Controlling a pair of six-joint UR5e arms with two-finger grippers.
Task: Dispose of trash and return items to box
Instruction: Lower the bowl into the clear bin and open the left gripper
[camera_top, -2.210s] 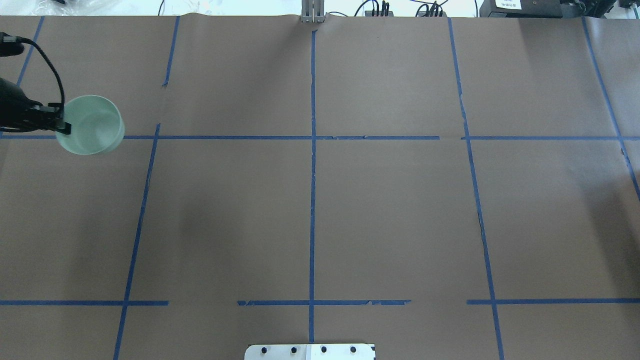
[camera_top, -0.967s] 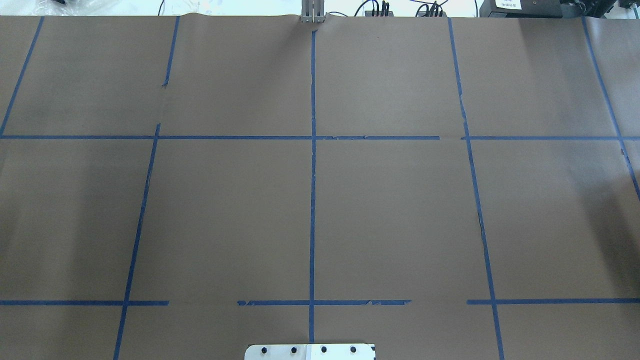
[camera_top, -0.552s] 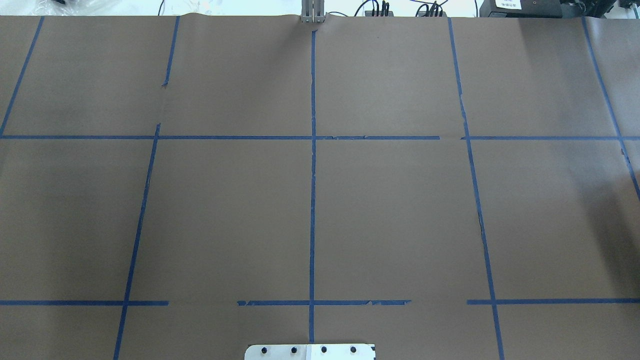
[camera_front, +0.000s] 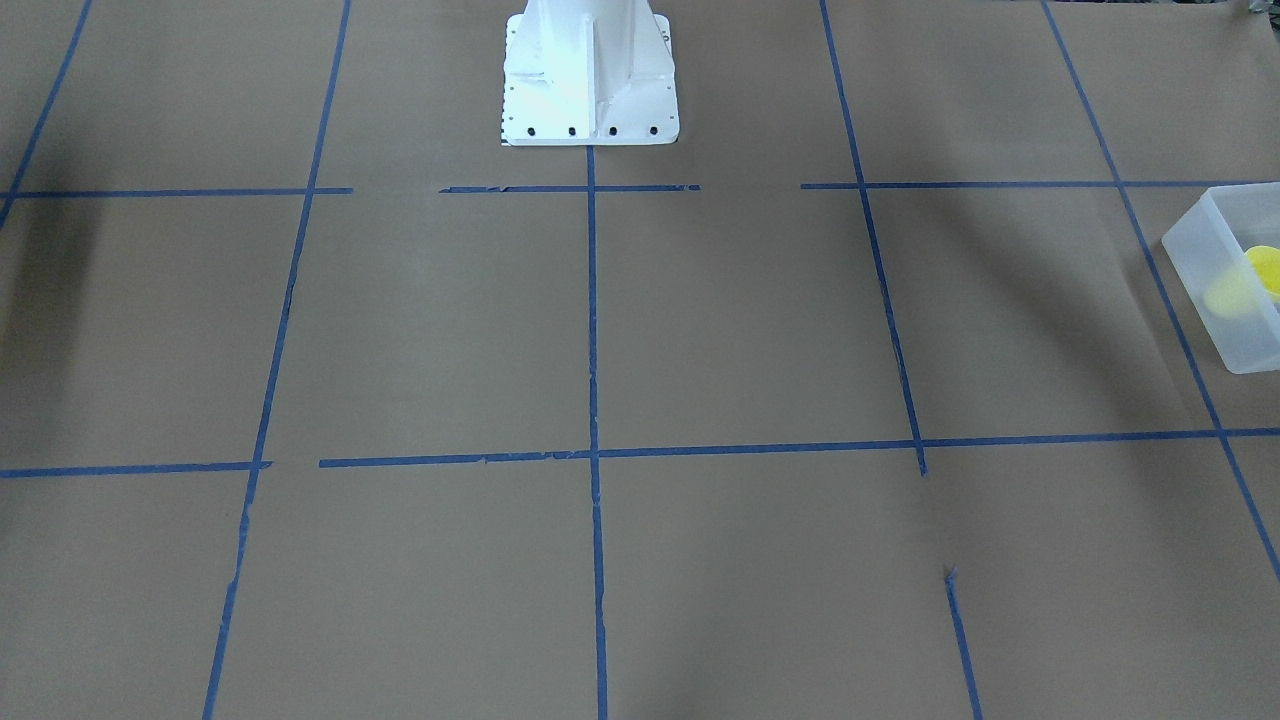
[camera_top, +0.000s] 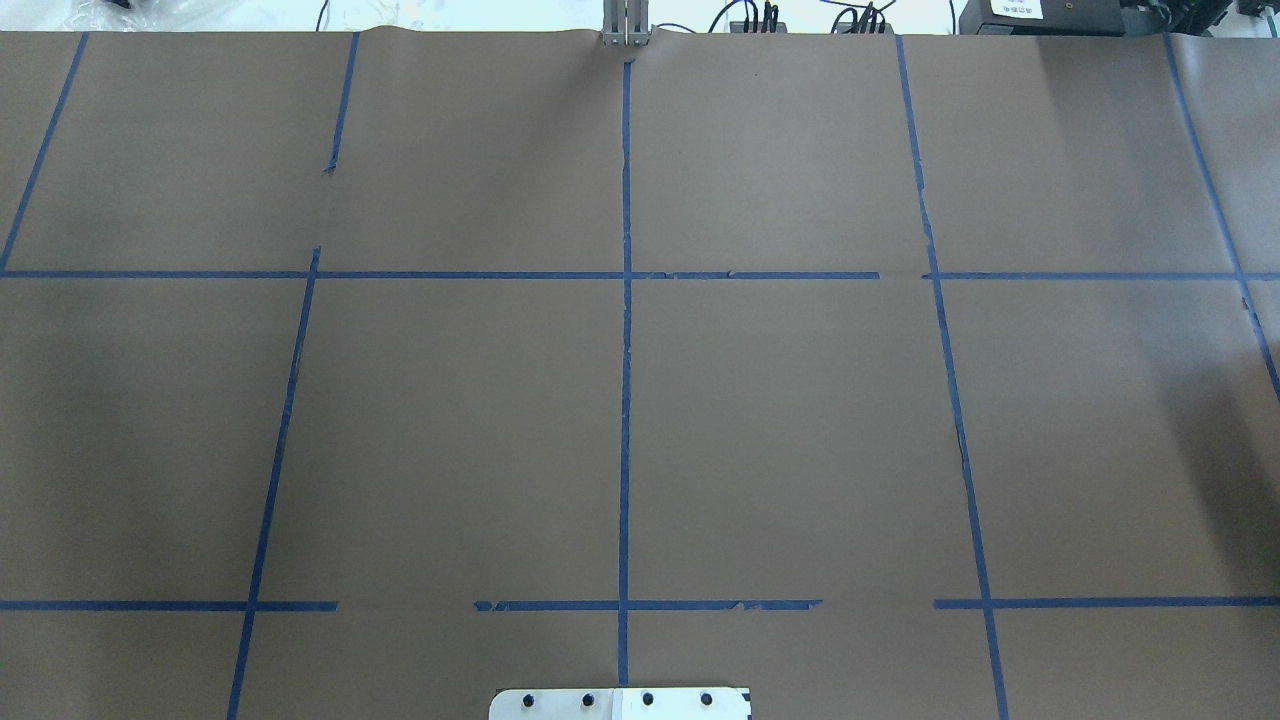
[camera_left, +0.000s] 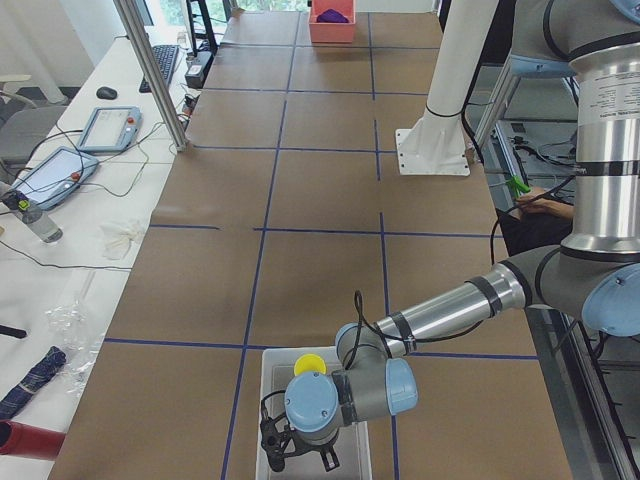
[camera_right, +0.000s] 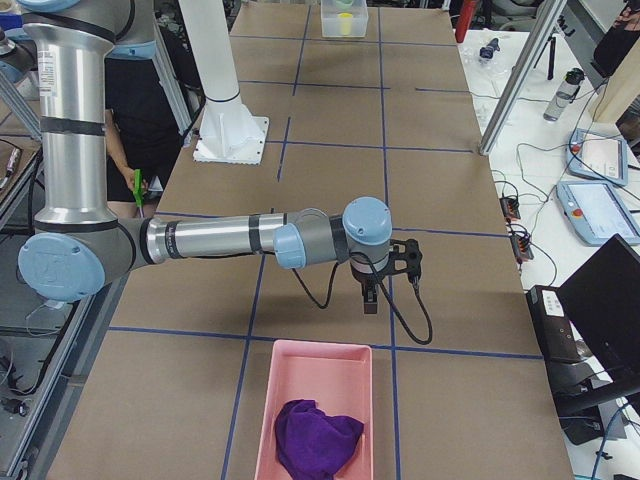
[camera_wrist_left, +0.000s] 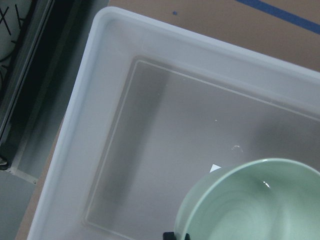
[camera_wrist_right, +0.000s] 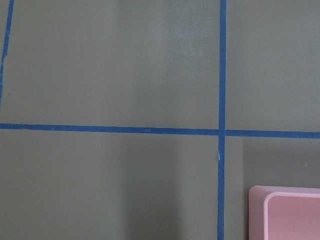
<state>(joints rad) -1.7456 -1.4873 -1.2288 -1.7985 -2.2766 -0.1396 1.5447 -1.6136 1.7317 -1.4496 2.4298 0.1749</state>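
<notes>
Brown paper crossed with blue tape covers the counter (camera_top: 450, 430). At the robot's left end stands the box (camera_front: 1195, 245), frosted and straight-walled, with the left arm reaching down into it. At the opposite end lies a pink tray (camera_right: 262, 400) holding a crumpled purple cloth (camera_right: 318, 435).

Inside the box, the wrist camera shows a pale green cup (camera_wrist_left: 250, 200), mouth up. The left end effector (camera_left: 300, 462) seems to be pinched on its rim, with one black fingertip (camera_wrist_left: 175, 235) showing at the edge. A small yellow cup (camera_left: 309, 364) rests at the end of the box nearer the counter's middle.

Both cups look like thin moulded plastic: light, stiff, smooth and probably slippery. A rim pinch, one finger inside and one outside, should suit them better than squeezing the tapered sides. So light a cup could bounce or tip, which argues for a low release.

The right end effector (camera_right: 412, 262) hovers near the pink tray, and I cannot tell whether it is apart or together.
</notes>
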